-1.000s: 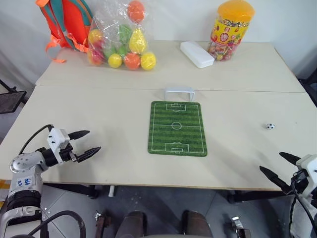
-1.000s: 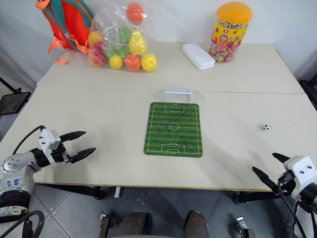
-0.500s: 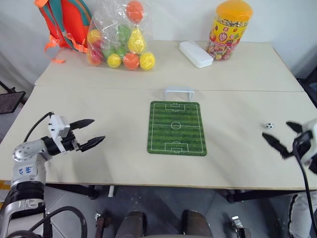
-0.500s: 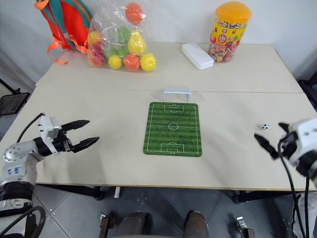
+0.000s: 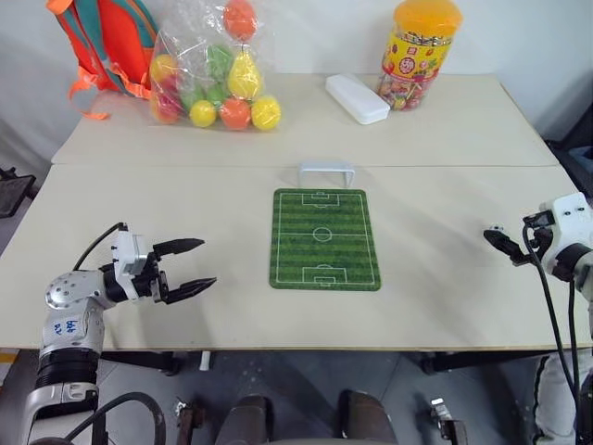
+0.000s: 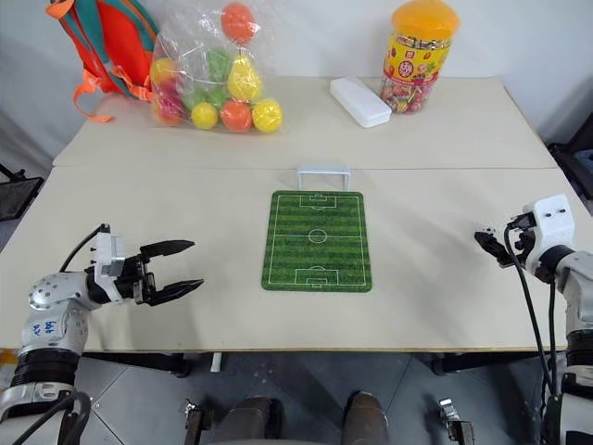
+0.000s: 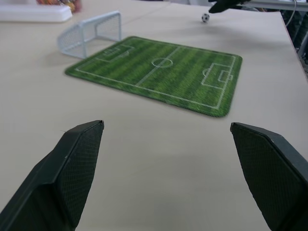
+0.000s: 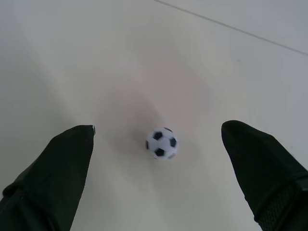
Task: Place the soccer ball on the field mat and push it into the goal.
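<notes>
Bare desk (image 5: 222, 213) surrounds the field mat (image 5: 323, 238) at mid-frame; the goal (image 5: 325, 171) sits at its far short edge. The right hand (image 8: 159, 159), near the desk's front edge a second ago, has come forward to the soccer ball (image 8: 162, 143) at the right. Its wrist view shows the fingers apart, flanking the ball untouched. The left hand (image 5: 192, 266), lower left, is spread wide.

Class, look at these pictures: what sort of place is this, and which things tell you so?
Probably an indoor room set up for tabletop play or testing: two pale tables pushed together by a wall, holding a bag of coloured balls, a sweet jar and a toy field mat.
</notes>
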Controlling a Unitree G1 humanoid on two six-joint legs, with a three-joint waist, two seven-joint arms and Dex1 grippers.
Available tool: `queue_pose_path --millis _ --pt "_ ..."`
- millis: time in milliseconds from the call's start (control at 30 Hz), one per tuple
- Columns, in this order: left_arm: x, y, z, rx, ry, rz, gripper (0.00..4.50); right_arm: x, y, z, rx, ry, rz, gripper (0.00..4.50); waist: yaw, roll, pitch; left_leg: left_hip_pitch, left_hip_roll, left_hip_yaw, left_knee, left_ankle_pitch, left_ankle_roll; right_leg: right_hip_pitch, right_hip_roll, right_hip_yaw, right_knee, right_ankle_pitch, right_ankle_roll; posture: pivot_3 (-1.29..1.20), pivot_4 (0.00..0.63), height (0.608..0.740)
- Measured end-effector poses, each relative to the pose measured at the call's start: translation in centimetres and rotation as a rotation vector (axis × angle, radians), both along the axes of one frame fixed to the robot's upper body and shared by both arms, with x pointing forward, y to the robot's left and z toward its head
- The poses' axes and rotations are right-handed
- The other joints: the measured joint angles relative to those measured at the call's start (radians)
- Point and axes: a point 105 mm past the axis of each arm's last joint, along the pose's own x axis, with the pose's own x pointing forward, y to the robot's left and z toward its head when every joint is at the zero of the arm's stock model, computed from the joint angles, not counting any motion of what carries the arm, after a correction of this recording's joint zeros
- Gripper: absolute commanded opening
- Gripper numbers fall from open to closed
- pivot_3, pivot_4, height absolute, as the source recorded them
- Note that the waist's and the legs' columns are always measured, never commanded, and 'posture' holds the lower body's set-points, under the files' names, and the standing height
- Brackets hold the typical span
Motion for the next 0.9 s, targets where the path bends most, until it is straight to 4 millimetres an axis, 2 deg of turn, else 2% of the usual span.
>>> queue_pose_path --millis 200,400,500,800,900 --pt "-0.3 0.1 0.1 0.002 -0.004 0.014 4.5 1.9 0.4 -1.9 0.063 0.021 -0.017 4.43 -0.015 0.0 0.0 0.0 0.0 0.0 0.001 0.0 0.0 0.0 0.0 0.0 0.0 0.0 -0.001 0.0 0.15 0.74" --pt "-0.2 0.2 0.2 -0.008 -0.005 0.023 4.5 2.6 0.1 -2.0 0.087 0.009 -0.047 4.43 -0.016 0.001 0.0 0.0 0.001 0.0 0.001 0.0 0.0 0.0 0.001 0.001 0.0 0.0 -0.001 0.0 0.15 0.74" --pt "-0.2 0.2 0.3 -0.015 -0.008 0.025 4.5 2.9 0.4 -2.2 0.096 0.007 -0.04 3.89 -0.017 0.001 0.0 0.0 0.002 0.0 0.002 0.0 0.0 0.001 0.002 0.001 0.0 0.001 -0.001 0.0 0.15 0.74" --pt "-0.2 0.1 0.4 -0.017 -0.011 0.023 4.5 3.3 1.5 -2.4 0.106 -0.005 -0.006 0.85 -0.017 0.001 0.0 0.001 0.004 0.001 0.003 -0.001 -0.001 0.001 0.003 0.001 0.0 0.002 -0.003 0.0 0.15 0.74" --pt "-0.2 0.1 0.4 -0.015 -0.011 0.015 4.5 3.3 1.7 -2.1 0.088 -0.018 0.005 0.85 -0.016 0.001 0.001 0.0 0.004 0.001 0.003 -0.001 -0.001 0.0 0.004 0.002 0.0 0.002 -0.003 0.0 0.15 0.74"
